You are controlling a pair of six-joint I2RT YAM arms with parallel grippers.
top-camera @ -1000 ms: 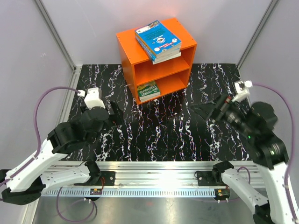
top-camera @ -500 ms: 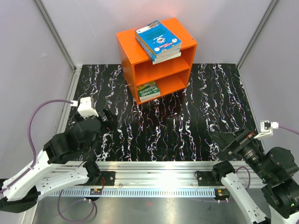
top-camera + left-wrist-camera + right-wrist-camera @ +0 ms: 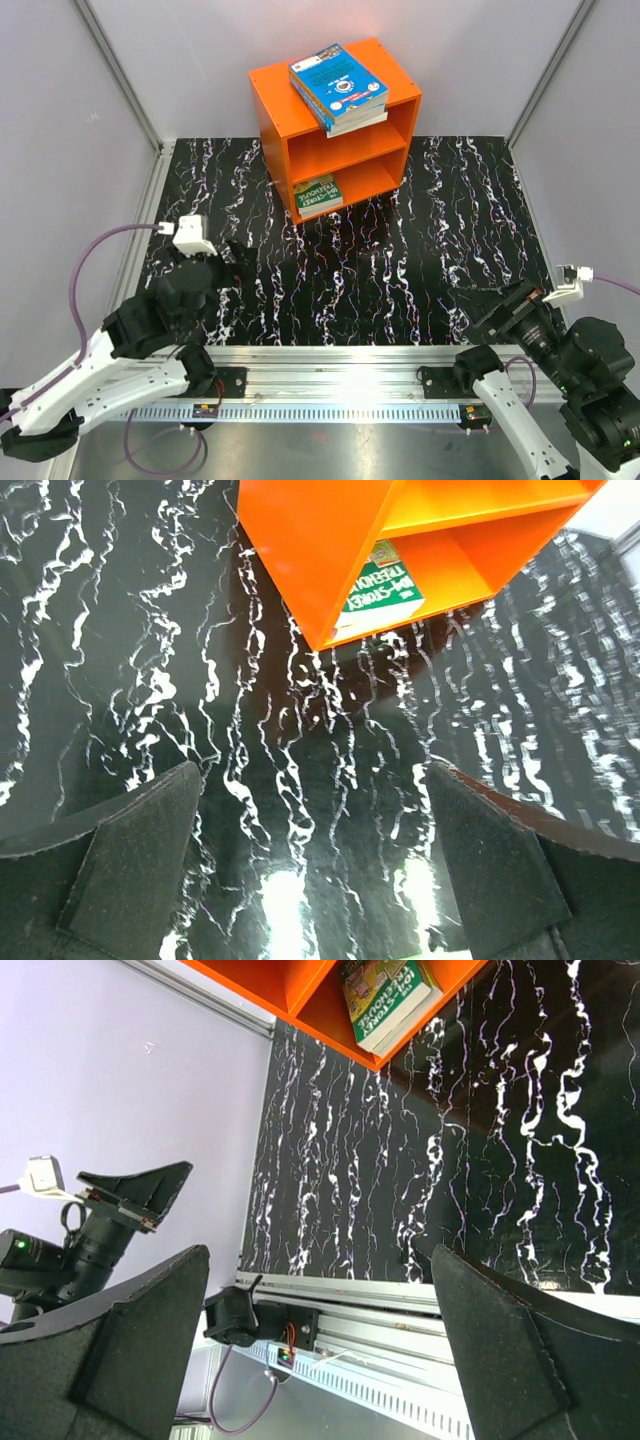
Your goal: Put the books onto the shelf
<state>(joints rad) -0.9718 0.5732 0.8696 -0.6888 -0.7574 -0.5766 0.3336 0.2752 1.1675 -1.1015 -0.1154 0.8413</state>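
Observation:
The orange shelf (image 3: 300, 112) stands at the back of the table, its open front facing the arms. A stack of blue books (image 3: 338, 86) lies on its top board. A green book (image 3: 318, 194) lies flat in the lower compartment, also seen in the left wrist view as the green book (image 3: 385, 584) inside the shelf (image 3: 300, 550), and in the right wrist view as the green book (image 3: 386, 1000). My left gripper (image 3: 233, 266) (image 3: 315, 880) hovers open and empty over the table's near left. My right gripper (image 3: 492, 312) (image 3: 320, 1360) is open and empty at the near right.
The black white-veined tabletop (image 3: 400, 260) spreads between the arms and the shelf. An aluminium rail (image 3: 340, 365) runs along the near edge. Pale walls with metal corner posts (image 3: 120, 80) close in the sides and back. The left arm (image 3: 95, 1225) shows in the right wrist view.
The right arm has drawn back from mid-table to the near right corner, still open. The left arm has pulled back slightly toward its base. The books have not moved.

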